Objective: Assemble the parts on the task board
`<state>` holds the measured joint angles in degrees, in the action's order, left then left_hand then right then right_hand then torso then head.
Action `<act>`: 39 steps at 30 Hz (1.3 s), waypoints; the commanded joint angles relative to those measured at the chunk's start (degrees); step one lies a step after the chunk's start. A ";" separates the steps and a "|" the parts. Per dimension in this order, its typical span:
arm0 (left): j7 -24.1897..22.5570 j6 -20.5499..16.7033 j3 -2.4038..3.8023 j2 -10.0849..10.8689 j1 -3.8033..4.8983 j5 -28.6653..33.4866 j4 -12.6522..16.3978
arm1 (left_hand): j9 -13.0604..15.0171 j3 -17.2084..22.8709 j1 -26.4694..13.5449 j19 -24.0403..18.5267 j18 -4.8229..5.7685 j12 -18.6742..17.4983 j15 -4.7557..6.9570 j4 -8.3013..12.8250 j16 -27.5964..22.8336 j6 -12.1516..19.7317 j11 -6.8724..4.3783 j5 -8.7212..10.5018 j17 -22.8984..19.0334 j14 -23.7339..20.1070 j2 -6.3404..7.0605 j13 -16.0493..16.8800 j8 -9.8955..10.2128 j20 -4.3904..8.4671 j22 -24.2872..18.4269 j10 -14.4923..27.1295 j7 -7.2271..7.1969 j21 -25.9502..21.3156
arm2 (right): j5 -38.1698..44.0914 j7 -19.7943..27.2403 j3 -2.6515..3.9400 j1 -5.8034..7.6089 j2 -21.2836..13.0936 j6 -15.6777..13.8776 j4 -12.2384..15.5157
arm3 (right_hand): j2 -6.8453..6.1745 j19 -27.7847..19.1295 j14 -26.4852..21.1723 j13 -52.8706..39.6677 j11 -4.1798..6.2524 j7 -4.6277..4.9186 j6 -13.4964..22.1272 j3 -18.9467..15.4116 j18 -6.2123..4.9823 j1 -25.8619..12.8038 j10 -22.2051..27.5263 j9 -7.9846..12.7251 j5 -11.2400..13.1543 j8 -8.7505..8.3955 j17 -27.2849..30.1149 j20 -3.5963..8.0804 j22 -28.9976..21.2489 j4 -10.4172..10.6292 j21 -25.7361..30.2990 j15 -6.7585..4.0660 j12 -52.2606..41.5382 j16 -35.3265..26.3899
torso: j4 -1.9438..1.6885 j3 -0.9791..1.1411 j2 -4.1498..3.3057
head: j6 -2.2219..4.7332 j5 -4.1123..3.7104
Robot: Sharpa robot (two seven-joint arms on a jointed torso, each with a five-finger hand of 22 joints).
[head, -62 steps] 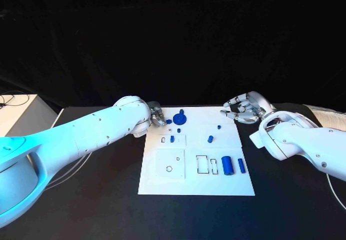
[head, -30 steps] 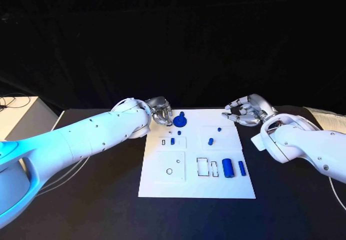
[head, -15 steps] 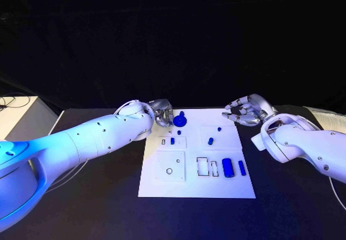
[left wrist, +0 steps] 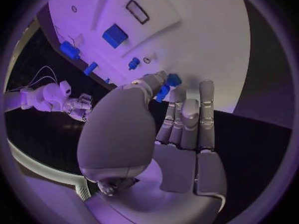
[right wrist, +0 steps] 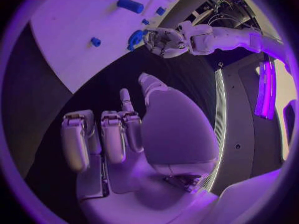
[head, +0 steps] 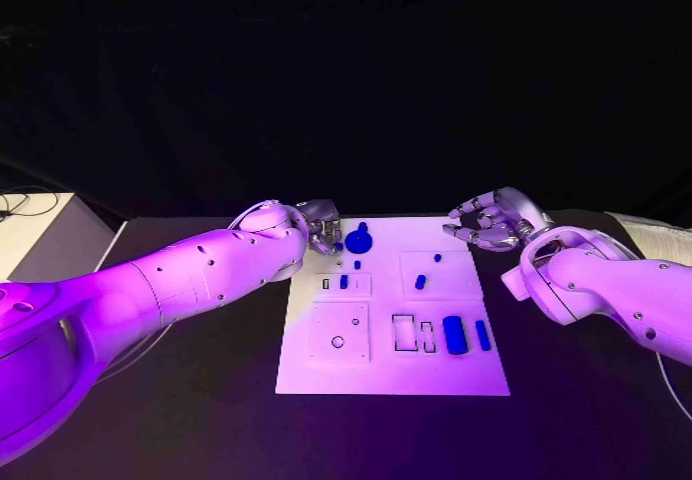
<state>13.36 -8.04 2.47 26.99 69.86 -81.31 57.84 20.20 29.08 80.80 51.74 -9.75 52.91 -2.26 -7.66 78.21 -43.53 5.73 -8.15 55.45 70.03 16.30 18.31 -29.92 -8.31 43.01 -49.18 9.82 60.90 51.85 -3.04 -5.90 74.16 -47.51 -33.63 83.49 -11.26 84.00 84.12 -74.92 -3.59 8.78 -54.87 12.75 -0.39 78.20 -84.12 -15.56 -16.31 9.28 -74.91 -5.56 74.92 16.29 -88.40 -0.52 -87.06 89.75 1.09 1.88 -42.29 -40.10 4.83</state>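
The black table [head: 173, 420] carries the white task board [head: 392, 372], which lies in the middle with its far edge between the two hands.

The left arm [head: 159, 285] reaches across the table's left side to the board's far left corner. The right arm [head: 613, 290] comes in over the right side and ends just off the board's far right corner.

The left hand [head: 320, 228] sits at the far left corner of the board. In the left wrist view the hand [left wrist: 181, 119] is part open with a small blue part [left wrist: 168, 84] just beyond the thumb tip, one finger bent in toward the palm and the others lying straight.

The right hand [head: 490, 222] hovers above the table beside the board's far right corner, fingers curled inward and holding nothing; the right wrist view shows the hand [right wrist: 118, 134] with its fingers bent over an empty palm.

On the board, a round blue disc [head: 358, 241] lies near the far edge, just beside the left hand. A blue cylinder [head: 456, 335] lies toward the right edge, with a thinner blue bar [head: 483, 336] just beside it nearer that edge. A short blue peg [head: 420, 283] stands near the middle, right of centre, and a smaller blue piece [head: 345, 282] sits left of centre. A tiny blue stud [head: 437, 258] sits beyond the peg.
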 commanded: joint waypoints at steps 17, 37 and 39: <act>0.45 2.96 0.04 -1.87 -0.02 0.43 -2.24 | -2.03 1.40 1.39 1.72 -0.22 1.65 0.85 -0.26 1.80 -2.22 -1.01 0.04 2.12 1.60 -1.14 0.68 1.35 0.63 2.46 -0.87 -0.98 2.15 | 0.46 0.56 0.03 -0.01 0.09 0.52 0.16 | 0.02 5.14 5.56 -12.98 -0.43 0.05 0.52 0.59 -0.08 -0.63 -3.69 -0.06 -0.27 0.38 -13.80 -0.20 13.90 0.05 0.23 0.37 0.23 -0.27 | 0.01 0.05 0.01 | -0.18 -0.23; 2.17 8.02 -0.04 -2.56 -0.01 1.07 -3.78 | -5.42 5.79 1.94 0.62 -0.34 -7.29 0.98 0.78 0.64 -6.64 -1.01 0.18 -0.82 0.33 -2.03 -3.83 5.07 0.94 2.78 -4.53 -0.89 2.36 | 0.46 0.56 0.03 0.00 -0.01 0.43 0.30 | 0.03 5.13 5.56 -12.97 -0.43 0.05 0.51 0.61 -0.09 -0.65 -3.69 -0.07 -0.27 0.40 -13.80 -0.20 13.87 0.06 0.27 0.36 0.24 -0.27 | -0.04 0.00 0.10 | -0.29 -0.41; 2.44 8.17 -0.05 -2.44 -0.01 1.04 -3.79 | -5.56 5.91 1.99 0.78 -0.32 -7.94 1.02 1.00 0.54 -6.93 -1.05 0.21 -0.94 0.41 -2.10 -4.11 5.27 0.97 2.95 -4.98 -0.88 2.47 | 0.46 0.57 0.03 0.00 -0.03 0.41 0.30 | 0.03 5.13 5.56 -12.97 -0.43 0.05 0.51 0.61 -0.09 -0.65 -3.69 -0.07 -0.27 0.40 -13.80 -0.20 13.87 0.06 0.27 0.36 0.24 -0.27 | -0.07 -0.01 0.08 | -0.28 -0.41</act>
<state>14.21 -4.06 2.77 24.49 70.43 -80.66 54.23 14.76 34.73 82.55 52.40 -9.75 45.38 -1.45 -6.62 79.10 -50.09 4.59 -8.15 54.55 70.61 14.56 14.63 -24.93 -7.37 45.87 -53.81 8.99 63.07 51.86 -3.04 -5.90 74.16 -47.52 -33.63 83.68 -11.26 84.00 84.12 -74.90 -3.59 8.78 -54.87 13.15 -0.39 78.20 -84.12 -15.56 -16.31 9.28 -74.91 -5.56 74.91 16.37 -88.40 -0.52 -87.06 89.75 1.04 1.92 -42.21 -40.42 4.41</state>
